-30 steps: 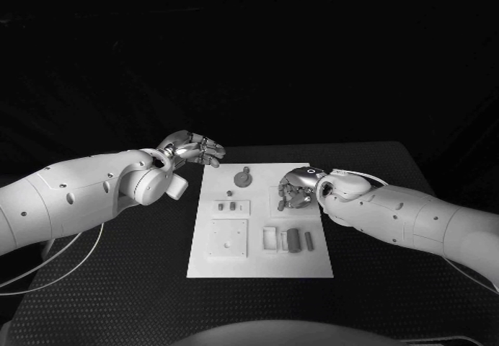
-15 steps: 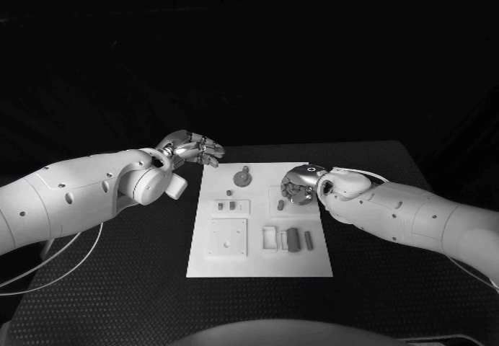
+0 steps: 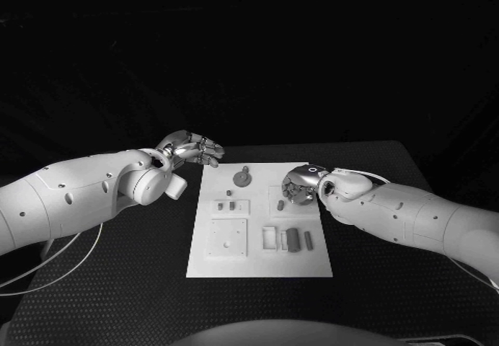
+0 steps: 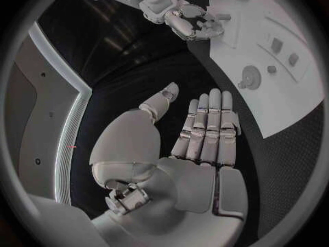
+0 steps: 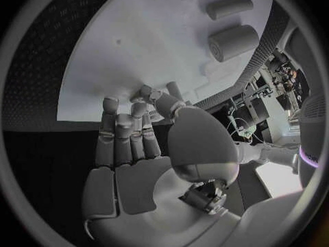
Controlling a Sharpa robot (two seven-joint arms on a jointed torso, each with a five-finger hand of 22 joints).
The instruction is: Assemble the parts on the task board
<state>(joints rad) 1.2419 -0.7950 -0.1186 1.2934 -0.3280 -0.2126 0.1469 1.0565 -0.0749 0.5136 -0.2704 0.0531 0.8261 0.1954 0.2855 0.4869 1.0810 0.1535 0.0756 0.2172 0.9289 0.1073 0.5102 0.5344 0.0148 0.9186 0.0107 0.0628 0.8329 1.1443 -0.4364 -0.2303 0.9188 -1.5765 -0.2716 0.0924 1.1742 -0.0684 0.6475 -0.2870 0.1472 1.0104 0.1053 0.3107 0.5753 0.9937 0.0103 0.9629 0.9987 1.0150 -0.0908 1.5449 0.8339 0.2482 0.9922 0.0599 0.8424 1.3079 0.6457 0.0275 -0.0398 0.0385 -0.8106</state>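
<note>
Parts (image 3: 294, 240) lie loose on the task board (image 3: 260, 267) (assembly seemingly barely begun), right hand (image 3: 298, 186) curled just behind one, not holding it, left hand (image 3: 192, 149) hovering empty, fingers apart.

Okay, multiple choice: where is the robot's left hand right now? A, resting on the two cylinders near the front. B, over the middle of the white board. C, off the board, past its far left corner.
C: the left hand hangs open over the black table, beyond the white board and its far left corner.
</note>
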